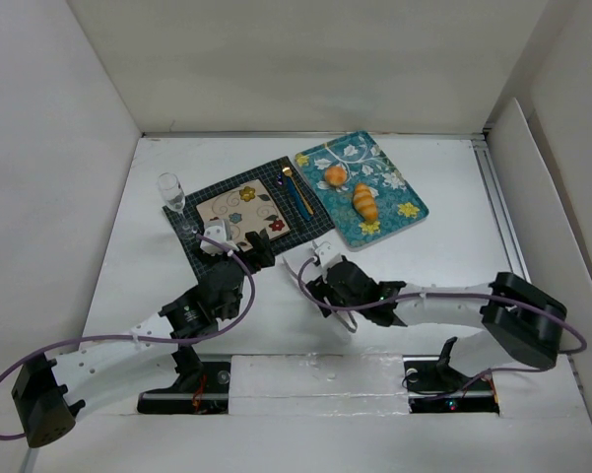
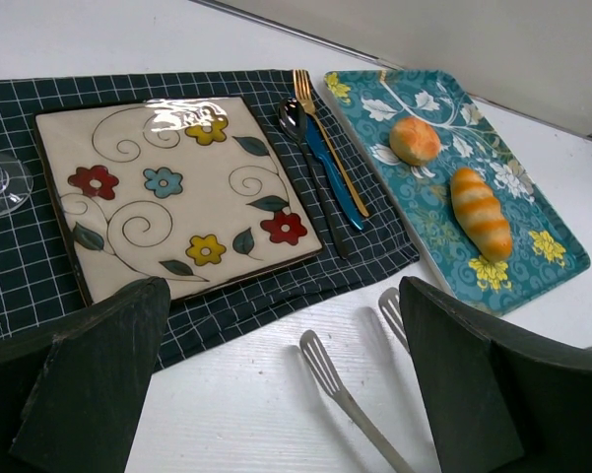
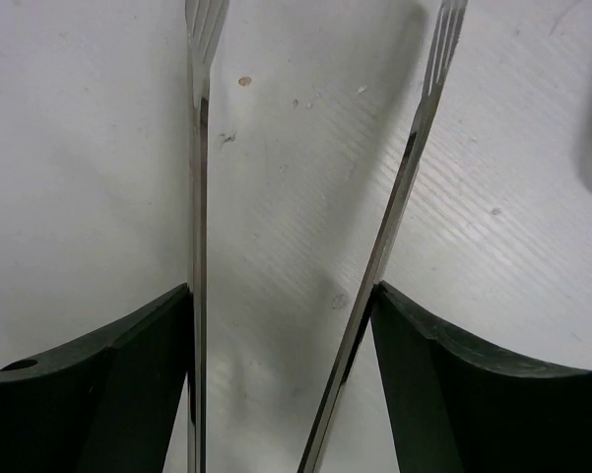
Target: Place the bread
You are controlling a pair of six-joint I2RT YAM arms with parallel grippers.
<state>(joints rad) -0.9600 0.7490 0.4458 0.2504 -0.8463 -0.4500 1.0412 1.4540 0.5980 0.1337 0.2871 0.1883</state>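
Two breads lie on the teal flowered tray (image 1: 399, 212): a round roll (image 1: 335, 175) and a long striped loaf (image 1: 365, 202); both also show in the left wrist view, the roll (image 2: 415, 140) and the loaf (image 2: 481, 212). The cream flowered plate (image 1: 246, 211) sits bare on a dark checked placemat (image 1: 202, 251). My right gripper (image 1: 323, 283) holds metal tongs (image 3: 198, 197), one finger outside each arm, the tips (image 2: 320, 360) spread just above the white table, short of the tray. My left gripper (image 2: 281, 394) is open and empty at the placemat's near edge.
A wine glass (image 1: 170, 189) stands at the placemat's left edge. A fork, spoon and blue-handled knife (image 1: 297, 192) lie between plate and tray. White walls enclose the table on the left, back and right.
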